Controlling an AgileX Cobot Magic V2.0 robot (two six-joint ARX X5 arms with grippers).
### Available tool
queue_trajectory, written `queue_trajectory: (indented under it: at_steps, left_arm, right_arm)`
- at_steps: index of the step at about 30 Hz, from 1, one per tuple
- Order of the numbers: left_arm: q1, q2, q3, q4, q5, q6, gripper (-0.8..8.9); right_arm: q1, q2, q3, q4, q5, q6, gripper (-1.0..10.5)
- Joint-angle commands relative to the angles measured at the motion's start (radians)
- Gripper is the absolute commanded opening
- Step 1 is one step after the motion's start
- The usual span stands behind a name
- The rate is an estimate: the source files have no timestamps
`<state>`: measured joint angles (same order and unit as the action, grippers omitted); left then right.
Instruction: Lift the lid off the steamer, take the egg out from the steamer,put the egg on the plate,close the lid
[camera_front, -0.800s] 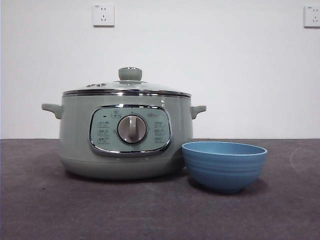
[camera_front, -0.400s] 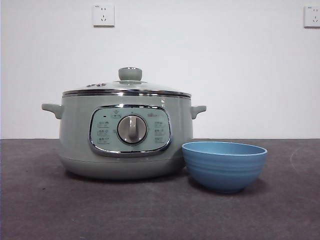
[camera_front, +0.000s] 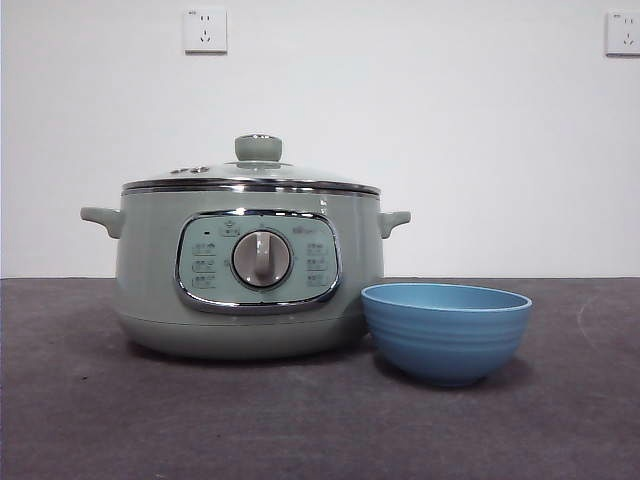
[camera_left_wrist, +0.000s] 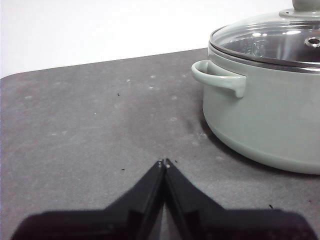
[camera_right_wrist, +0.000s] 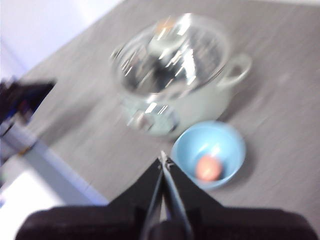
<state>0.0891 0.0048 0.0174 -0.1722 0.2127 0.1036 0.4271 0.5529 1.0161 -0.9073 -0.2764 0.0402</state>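
The pale green steamer (camera_front: 250, 270) stands on the table with the glass lid (camera_front: 250, 178) closed on it; it also shows in the left wrist view (camera_left_wrist: 270, 115) and, blurred, in the right wrist view (camera_right_wrist: 175, 85). The blue plate, a bowl (camera_front: 446, 335), sits just right of the steamer. The egg (camera_right_wrist: 208, 168) lies inside the bowl (camera_right_wrist: 230, 145), seen only in the right wrist view. My left gripper (camera_left_wrist: 164, 164) is shut and empty, low over the table beside the steamer's handle. My right gripper (camera_right_wrist: 163, 161) is shut and empty, high above the bowl and steamer.
Two wall sockets (camera_front: 205, 30) sit on the white wall behind. The dark grey table (camera_front: 300, 420) stretches in front of the steamer. The table's edge and a dark object (camera_right_wrist: 25, 100) show blurred in the right wrist view.
The front view has shifted very slightly; steamer, lid and bowl stand as before. No arm shows in the front view in any frame.
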Motion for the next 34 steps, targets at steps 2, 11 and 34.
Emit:
queue_trajectory:
  at_steps: [2,11,34]
  left_arm:
    - [0.003,-0.003,-0.014,0.004,-0.001,-0.006,-0.03]
    - [0.003,-0.003,-0.014,0.004,-0.001,-0.006,-0.03]
    - [0.003,-0.003,-0.014,0.005,-0.001,-0.006,-0.03]
  right_arm:
    - [-0.15,-0.076,-0.065,0.107,-0.011,-0.032,0.0]
    - [-0.371,-0.353,-0.534,0.6,-0.005,-0.055,0.0]
    - [-0.379,-0.552,-1.011,0.741,0.073,0.056,0.0]
